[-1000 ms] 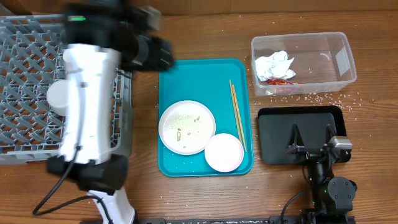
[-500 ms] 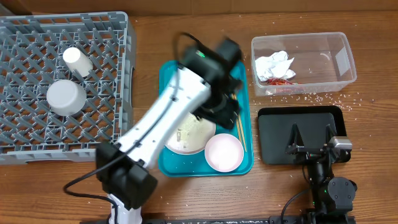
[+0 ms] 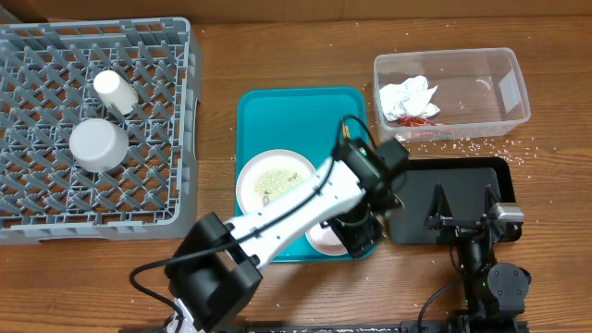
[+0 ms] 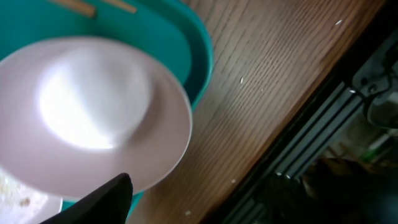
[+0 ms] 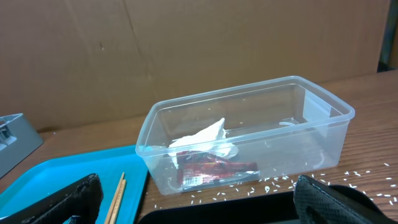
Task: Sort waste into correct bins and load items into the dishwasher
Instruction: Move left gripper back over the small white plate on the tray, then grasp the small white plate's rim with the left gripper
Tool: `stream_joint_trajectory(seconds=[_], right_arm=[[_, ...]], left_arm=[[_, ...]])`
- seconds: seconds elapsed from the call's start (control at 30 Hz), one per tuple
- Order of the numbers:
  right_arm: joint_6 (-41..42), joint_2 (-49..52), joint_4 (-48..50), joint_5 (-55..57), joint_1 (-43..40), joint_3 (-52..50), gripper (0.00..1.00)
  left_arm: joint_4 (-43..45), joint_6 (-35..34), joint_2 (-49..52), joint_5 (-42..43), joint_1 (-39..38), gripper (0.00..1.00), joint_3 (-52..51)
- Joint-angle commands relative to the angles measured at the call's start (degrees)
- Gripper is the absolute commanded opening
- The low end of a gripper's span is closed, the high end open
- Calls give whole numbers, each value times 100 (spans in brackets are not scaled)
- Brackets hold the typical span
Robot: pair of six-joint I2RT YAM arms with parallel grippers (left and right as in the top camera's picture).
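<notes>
The grey dish rack holds a small white cup and a white bowl. The white plate with crumbs lies on the teal tray. My left gripper hangs open over the pinkish-white bowl at the tray's front right corner; only one finger shows. The chopsticks are mostly hidden by the arm. The clear tub holds the napkin and the red wrapper. My right gripper rests open over the black tray.
Loose rice grains lie on the wood between the clear tub and the black tray. The left arm stretches across the teal tray. The table's front edge is in front of the bowl.
My left arm has swung from the dish rack rightward across the teal tray and now sits over the pinkish-white bowl. The right arm has not moved.
</notes>
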Motion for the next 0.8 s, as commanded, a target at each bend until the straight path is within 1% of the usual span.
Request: stream_joint_trajectory(seconds=[0.0, 0.17, 0.3, 0.37, 0.47, 0.6, 0.77], right_arm=[[-42, -44, 37, -7, 22, -61, 100], [-42, -44, 37, -7, 22, -61, 100], [-42, -44, 37, -7, 22, -61, 100], [-42, -44, 37, -7, 22, -61, 100], [-42, -44, 37, -7, 22, -61, 100], [-42, -44, 37, -7, 22, -61, 100], [-42, -44, 37, -7, 22, -61, 100]], left_arm=[[363, 400, -31, -474, -326, 70, -308], [649, 400, -31, -636, -369, 70, -570], [1080, 400, -31, -638, -356, 64, -938], [1244, 400, -31, -629, -374, 58, -1060], [1397, 398, -31, -691, -389, 57, -1152], [1602, 197, -31, -1099, -389, 53, -1300], [1698, 140, -31, -1121, -389, 49, -1351]])
